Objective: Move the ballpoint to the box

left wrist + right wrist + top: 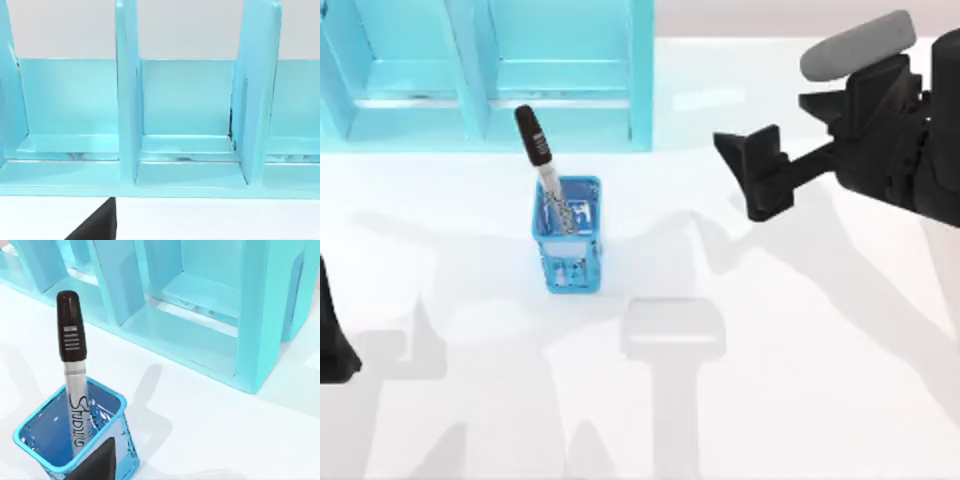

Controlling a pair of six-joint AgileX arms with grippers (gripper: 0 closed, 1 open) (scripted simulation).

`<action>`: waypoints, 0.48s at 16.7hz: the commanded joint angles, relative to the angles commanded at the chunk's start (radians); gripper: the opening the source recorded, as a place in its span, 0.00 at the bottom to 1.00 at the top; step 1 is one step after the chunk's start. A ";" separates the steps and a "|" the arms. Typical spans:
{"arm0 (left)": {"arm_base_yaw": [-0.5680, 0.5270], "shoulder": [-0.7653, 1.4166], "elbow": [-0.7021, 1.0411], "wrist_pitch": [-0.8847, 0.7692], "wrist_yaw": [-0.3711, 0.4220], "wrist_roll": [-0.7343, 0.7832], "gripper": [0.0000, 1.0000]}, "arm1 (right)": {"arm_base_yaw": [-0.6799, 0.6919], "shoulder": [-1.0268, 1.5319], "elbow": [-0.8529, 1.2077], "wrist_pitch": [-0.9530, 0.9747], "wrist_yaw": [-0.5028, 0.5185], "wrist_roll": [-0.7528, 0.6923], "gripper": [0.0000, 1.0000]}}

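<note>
The ballpoint (538,150), with a black cap and a silvery barrel, stands tilted in a small blue holder (567,240), cap end up. In the right wrist view the ballpoint (70,340) rises out of the holder (111,401). The light-blue box (470,110) with upright dividers sits just behind the holder. My right gripper (735,178) hovers open to the right of the holder, apart from the pen and pointing towards it. My left arm (330,335) is parked at the left edge, and its wrist view faces the box (185,170).
The box's dividers (115,285) form several open compartments facing the holder. White tabletop (800,400) spreads in front of and to the right of the holder. The bulky right arm (890,120) hangs over the back right corner.
</note>
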 joint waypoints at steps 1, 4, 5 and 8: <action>0.000 0.000 0.000 0.000 0.000 0.000 1.00 | 0.029 0.088 0.051 0.010 -0.009 0.004 1.00; 0.000 0.000 0.000 0.000 0.000 0.000 1.00 | 0.106 0.307 0.177 0.029 -0.032 0.013 1.00; 0.000 0.000 0.000 0.000 0.000 0.000 1.00 | 0.127 0.363 0.210 0.033 -0.039 0.015 1.00; 0.000 0.000 0.000 0.000 0.000 0.000 1.00 | 0.171 0.476 0.274 0.037 -0.052 0.021 1.00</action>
